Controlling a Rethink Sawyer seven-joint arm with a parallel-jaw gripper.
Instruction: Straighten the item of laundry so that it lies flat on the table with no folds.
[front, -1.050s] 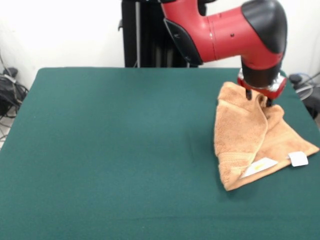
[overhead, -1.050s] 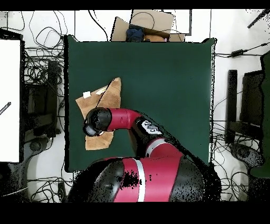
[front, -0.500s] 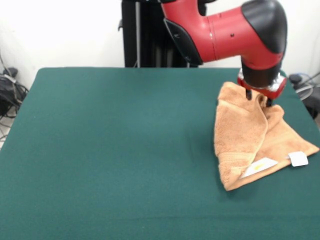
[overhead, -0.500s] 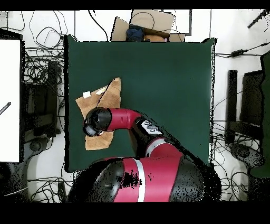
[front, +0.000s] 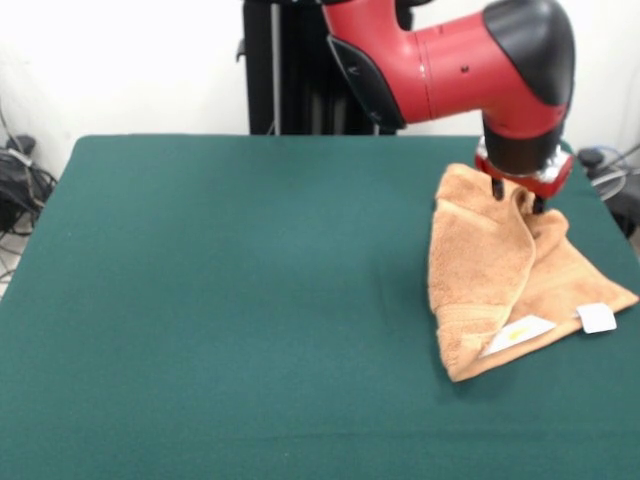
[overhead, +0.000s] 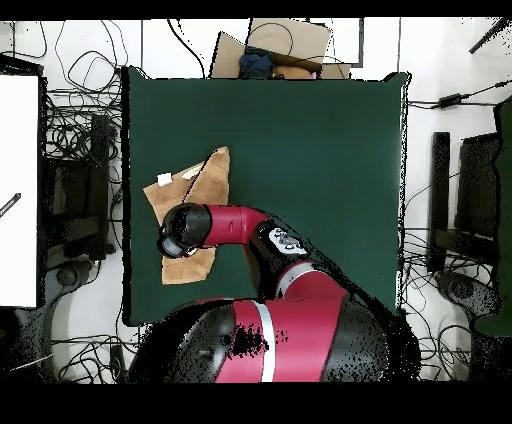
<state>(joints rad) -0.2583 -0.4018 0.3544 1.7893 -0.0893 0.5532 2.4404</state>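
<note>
The item of laundry (front: 485, 275), an orange-tan towel, lies folded over itself at the right side of the green table (front: 220, 300). White tags (front: 597, 317) show at its near edge. My gripper (front: 517, 198) hangs over the towel's far end, open, its two dark fingertips (front: 497, 188) set on either side of a raised fold. In the overhead view the towel (overhead: 205, 185) lies near the table's left edge (overhead: 135, 290), and the arm's black wrist (overhead: 178, 232) covers its middle and hides the gripper.
The table's right edge (front: 612, 215) in the front view runs close beside the towel. Cables and equipment (overhead: 75, 190) crowd the floor around the table. A cardboard box (overhead: 275, 50) sits past the far edge in the overhead view.
</note>
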